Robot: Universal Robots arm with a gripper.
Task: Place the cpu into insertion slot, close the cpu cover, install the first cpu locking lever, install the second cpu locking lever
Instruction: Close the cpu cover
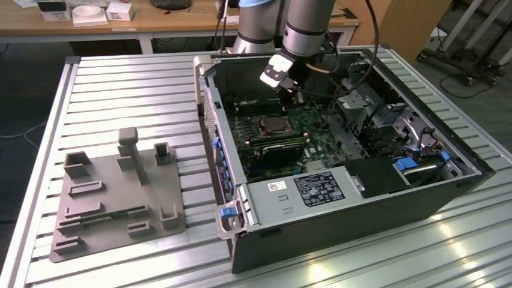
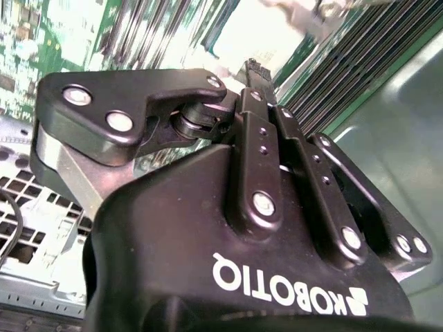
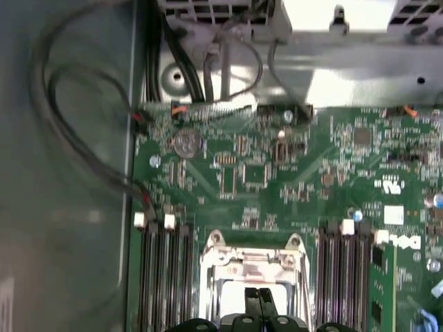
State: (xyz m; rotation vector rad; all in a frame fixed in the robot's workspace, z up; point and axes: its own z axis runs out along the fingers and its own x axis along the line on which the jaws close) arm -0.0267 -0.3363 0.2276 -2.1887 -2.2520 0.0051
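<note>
The grey robot arm (image 1: 308, 24) dips into the open black computer case (image 1: 336, 240), and its black gripper (image 3: 259, 301) hangs right over the square, silvery-rimmed insertion slot (image 1: 272, 125) on the green motherboard (image 3: 277, 180). The fingers (image 3: 252, 299) are pressed together, with nothing visible between them. The thin silvery frame of the cpu cover (image 3: 252, 266) lies over the socket. A pale metal face in its window looks like the small square cpu (image 3: 232, 304). Out on the slatted metal table (image 1: 120, 84), a grey moulded fixture plate (image 1: 120, 192) sits well apart from the case.
</note>
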